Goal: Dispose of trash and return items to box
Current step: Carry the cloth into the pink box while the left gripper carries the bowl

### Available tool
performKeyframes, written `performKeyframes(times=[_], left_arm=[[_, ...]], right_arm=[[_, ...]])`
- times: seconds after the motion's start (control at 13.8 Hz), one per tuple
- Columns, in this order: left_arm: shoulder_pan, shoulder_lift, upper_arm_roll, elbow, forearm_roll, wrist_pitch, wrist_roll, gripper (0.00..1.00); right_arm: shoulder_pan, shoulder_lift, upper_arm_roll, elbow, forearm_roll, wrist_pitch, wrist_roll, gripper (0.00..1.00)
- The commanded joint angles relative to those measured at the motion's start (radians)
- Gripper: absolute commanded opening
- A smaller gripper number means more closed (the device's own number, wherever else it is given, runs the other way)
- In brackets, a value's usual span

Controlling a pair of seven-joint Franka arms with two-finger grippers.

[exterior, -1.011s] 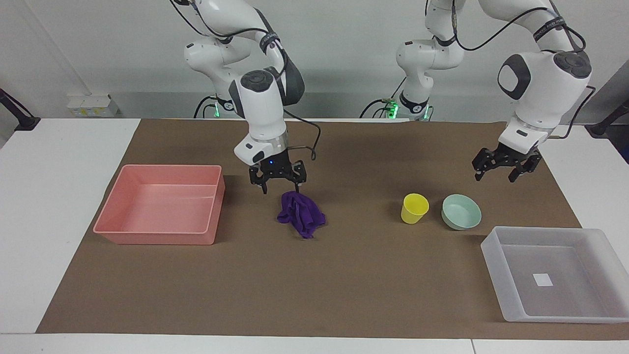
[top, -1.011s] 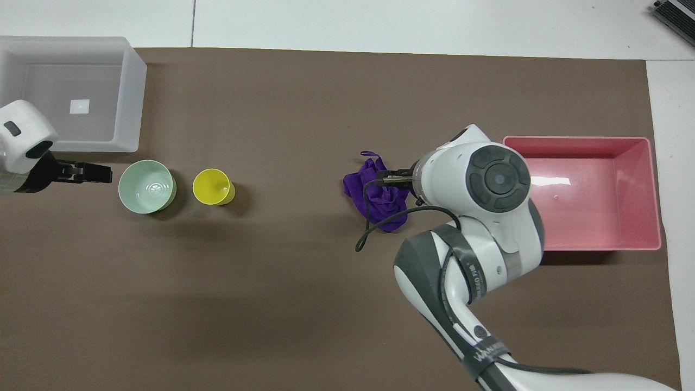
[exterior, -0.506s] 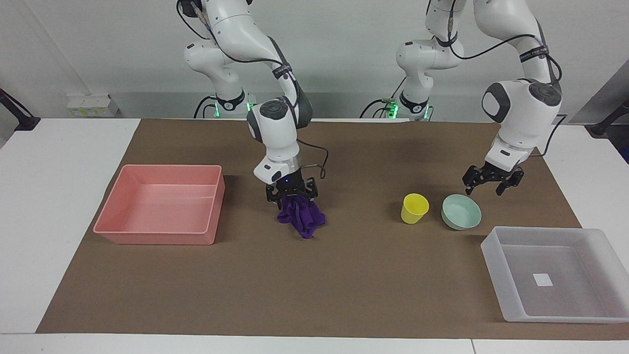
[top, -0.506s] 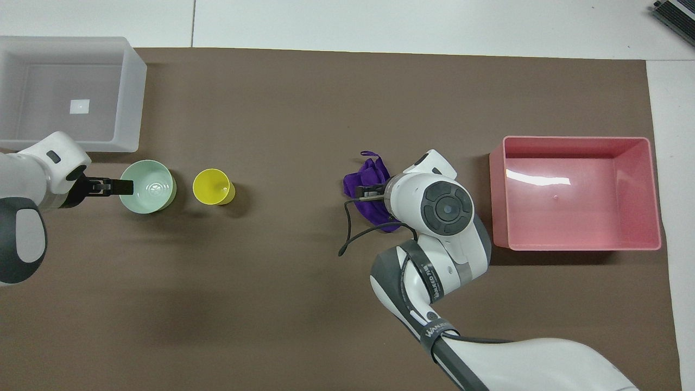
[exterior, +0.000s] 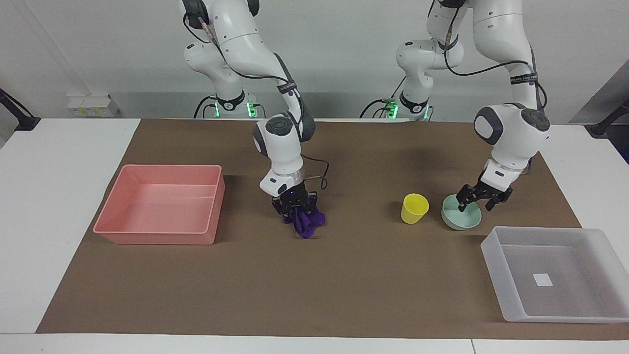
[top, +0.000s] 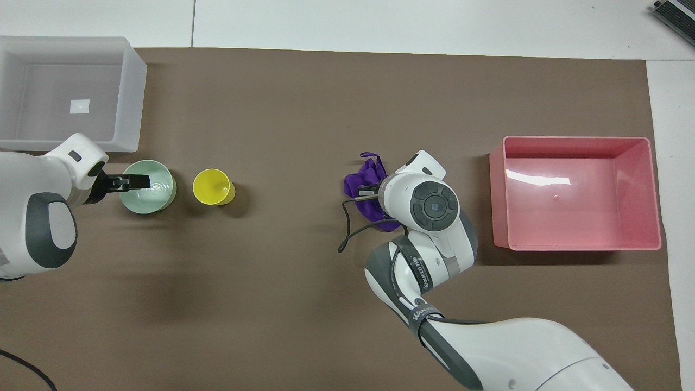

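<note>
Both arms have come down since the earlier frame. The right end effector (exterior: 295,210) has dropped from just above the trash (exterior: 307,223) into its top folds. The left end effector (exterior: 475,201) has swung in from over bare mat to the bowl (exterior: 462,217).

Right end effector: buried in the purple cloth, which lies on the surface near mid-mat and is not lifted. Whether it has closed on the cloth I cannot tell.

Left end effector: spread wide at the bowl's rim, on the edge toward the left arm's end. One fingertip looks inside the bowl and one outside. Nothing held.

Positions:
- The cup (exterior: 414,208) stands just beside the bowl, toward the right arm's end, untouched.
- The box (exterior: 492,247) sits farther from the robots than the bowl, at the left arm's end, with nothing in it.
- The pink bin (exterior: 152,237) sits at the right arm's end, with nothing in it.

Judgement: two pickups are starting at once. Cloth probably goes to the pink bin, bowl to the box. No item delivered yet, so the task is at an early stage.

Writing:
- The white label (exterior: 542,280) on the box floor shows no text that I can make out.
- Bands on the arms carry lettering; I cannot read it with confidence.
</note>
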Motion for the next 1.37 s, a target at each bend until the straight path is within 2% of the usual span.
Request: performKeyframes(times=[0.0, 0.07, 0.14, 0.36, 0.58, 0.79, 0.94, 1.08, 1.16, 1.3], left_arm=[[0.009, 0.006, -0.007, -0.009, -0.019, 0.014, 0.0, 0.59], [0.009, 0.006, -0.007, -0.009, -0.019, 0.014, 0.001, 0.17], [0.009, 0.006, -0.007, -0.011, -0.019, 0.013, 0.003, 0.0], [0.009, -0.012, -0.007, -0.011, -0.019, -0.024, 0.015, 0.0], [0.009, -0.08, -0.007, 0.012, -0.017, -0.098, 0.024, 0.0], [0.041, -0.108, -0.005, 0.113, -0.017, -0.217, 0.07, 0.0], [0.054, -0.08, -0.004, 0.222, -0.017, -0.256, 0.07, 0.0], [0.069, -0.027, -0.004, 0.305, -0.014, -0.23, 0.066, 0.0], [0.074, -0.01, -0.004, 0.332, -0.01, -0.212, 0.066, 0.0], [0.1, 0.068, -0.004, 0.456, -0.006, -0.205, 0.061, 0.0]], right_arm=[[-0.016, -0.06, 0.0, 0.009, 0.003, -0.108, 0.017, 0.0], [-0.019, -0.083, -0.006, 0.009, 0.005, -0.138, 0.017, 0.0], [-0.02, -0.106, -0.012, 0.01, 0.006, -0.174, 0.02, 0.0], [-0.066, -0.186, -0.017, 0.018, 0.005, -0.267, 0.04, 0.0], [-0.121, -0.278, -0.022, 0.093, -0.004, -0.465, 0.04, 0.0], [-0.196, -0.364, -0.02, 0.153, -0.073, -0.608, 0.02, 0.0], [-0.271, -0.408, -0.018, 0.177, -0.099, -0.692, -0.068, 0.0], [-0.356, -0.436, -0.019, 0.177, -0.101, -0.738, -0.185, 0.0], [-0.397, -0.437, -0.018, 0.174, -0.101, -0.748, -0.249, 0.0], [-0.48, -0.441, -0.017, 0.121, -0.101, -0.707, -0.346, 0.0]])
